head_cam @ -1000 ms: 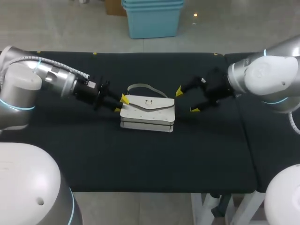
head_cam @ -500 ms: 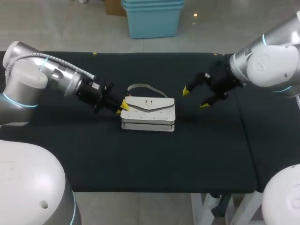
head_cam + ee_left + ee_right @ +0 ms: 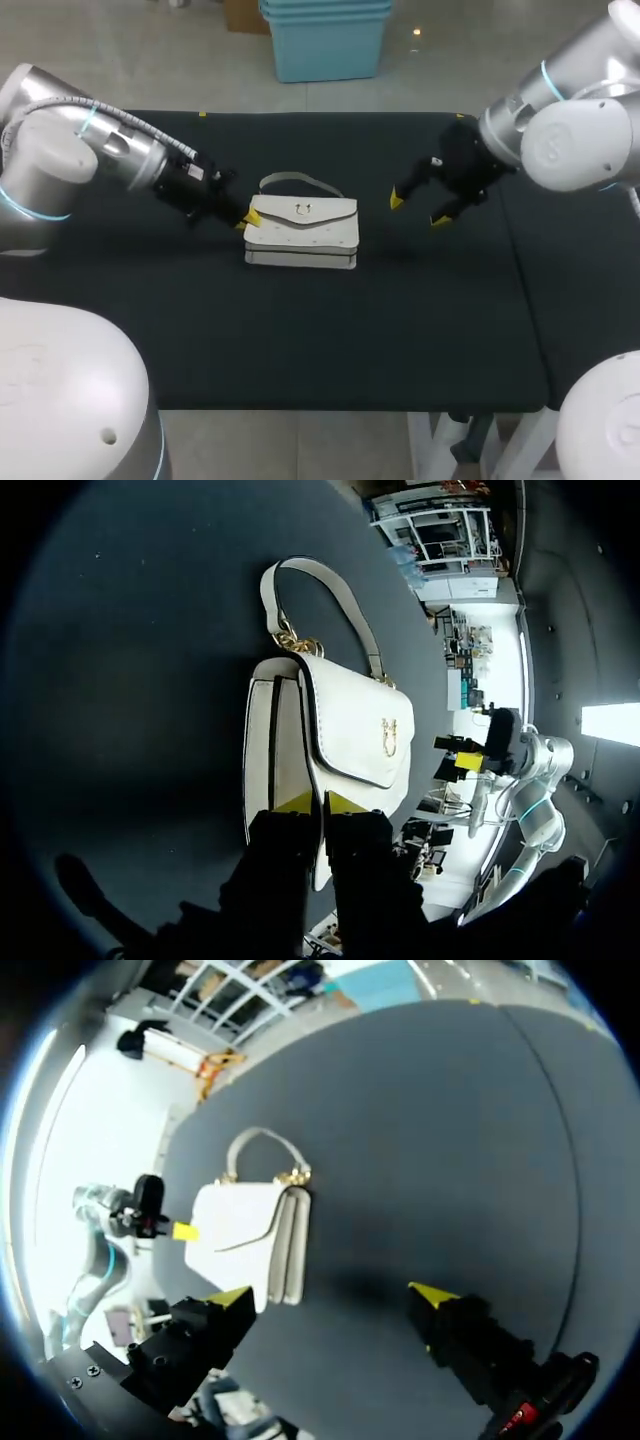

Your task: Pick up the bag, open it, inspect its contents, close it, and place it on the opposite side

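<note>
A white handbag [image 3: 300, 233] with a gold clasp lies flap-up on the black table, its strap [image 3: 290, 180] looped on the far side. My left gripper [image 3: 246, 220] is at the bag's left end, shut on the edge of it. In the left wrist view the two yellow tips [image 3: 320, 802] pinch the rim of the bag [image 3: 350, 730] where the flap meets the body. My right gripper [image 3: 418, 209] hovers to the right of the bag, open and apart from it. In the right wrist view the bag [image 3: 245, 1235] lies ahead of the open right gripper [image 3: 330, 1295].
The black table [image 3: 300, 340] stretches bare in front of the bag. A seam [image 3: 515, 270] at the right splits off a second black section under my right arm.
My left gripper has closed on the bag's left end and drawn the bag a little to the left. My right gripper has pulled back to the right, away from the bag.
</note>
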You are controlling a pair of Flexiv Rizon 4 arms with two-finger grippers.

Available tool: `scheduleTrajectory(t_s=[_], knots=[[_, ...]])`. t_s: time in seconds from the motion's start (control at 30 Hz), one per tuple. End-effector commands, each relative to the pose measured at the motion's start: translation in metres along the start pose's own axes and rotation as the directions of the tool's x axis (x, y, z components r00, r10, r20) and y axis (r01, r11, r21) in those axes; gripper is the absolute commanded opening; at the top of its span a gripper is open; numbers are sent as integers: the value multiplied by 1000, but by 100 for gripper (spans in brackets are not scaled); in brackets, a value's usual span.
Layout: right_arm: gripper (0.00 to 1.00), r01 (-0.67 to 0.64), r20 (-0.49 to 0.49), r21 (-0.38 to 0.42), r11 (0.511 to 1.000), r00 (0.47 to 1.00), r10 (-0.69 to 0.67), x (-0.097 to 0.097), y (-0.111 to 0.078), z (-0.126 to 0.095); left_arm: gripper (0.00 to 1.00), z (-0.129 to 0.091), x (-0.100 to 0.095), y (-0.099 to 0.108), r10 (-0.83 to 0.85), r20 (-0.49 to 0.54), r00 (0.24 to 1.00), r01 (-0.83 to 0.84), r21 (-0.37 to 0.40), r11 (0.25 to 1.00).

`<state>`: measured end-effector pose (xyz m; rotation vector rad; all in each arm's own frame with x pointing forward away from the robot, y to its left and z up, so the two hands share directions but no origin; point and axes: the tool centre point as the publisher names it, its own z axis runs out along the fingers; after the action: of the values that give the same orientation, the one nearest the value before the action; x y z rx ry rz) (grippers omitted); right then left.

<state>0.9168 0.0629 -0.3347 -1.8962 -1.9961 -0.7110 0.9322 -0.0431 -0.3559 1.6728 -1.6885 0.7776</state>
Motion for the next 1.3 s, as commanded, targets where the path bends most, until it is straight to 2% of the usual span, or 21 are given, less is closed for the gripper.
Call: scheduleTrajectory(t_s=[0.03, 0.37, 0.5, 0.63, 0.8, 1.1, 1.3], knots=[[100, -2, 16, -1, 1000, 1000, 2, 2, 0, 1, 0, -18, -3, -11, 13, 29, 999, -13, -19, 1000], [100, -2, 16, -1, 1000, 1000, 2, 2, 0, 1, 0, -48, -29, -52, 71, 101, 992, -67, -40, 997], [100, 40, 140, -51, 998, 990, -33, -5, 18, -6, 0, -62, -39, -66, 76, 124, 989, -73, -24, 997], [100, 96, 219, -74, 993, 973, -78, -15, 40, -21, 0, -79, -52, -82, 78, 149, 986, -76, -22, 997], [100, 117, 328, -96, 988, 941, -80, -34, 68, -36, 0, -99, -72, -105, 81, 210, 974, -75, -39, 996], [100, 138, 442, -141, 980, 895, -63, -66, 97, -57, 0, -143, -108, -144, 94, 253, 963, -90, -27, 996], [100, 165, 485, -158, 974, 872, -68, -76, 109, -67, 0, -169, -136, -171, 82, 284, 955, -84, -3, 996]])
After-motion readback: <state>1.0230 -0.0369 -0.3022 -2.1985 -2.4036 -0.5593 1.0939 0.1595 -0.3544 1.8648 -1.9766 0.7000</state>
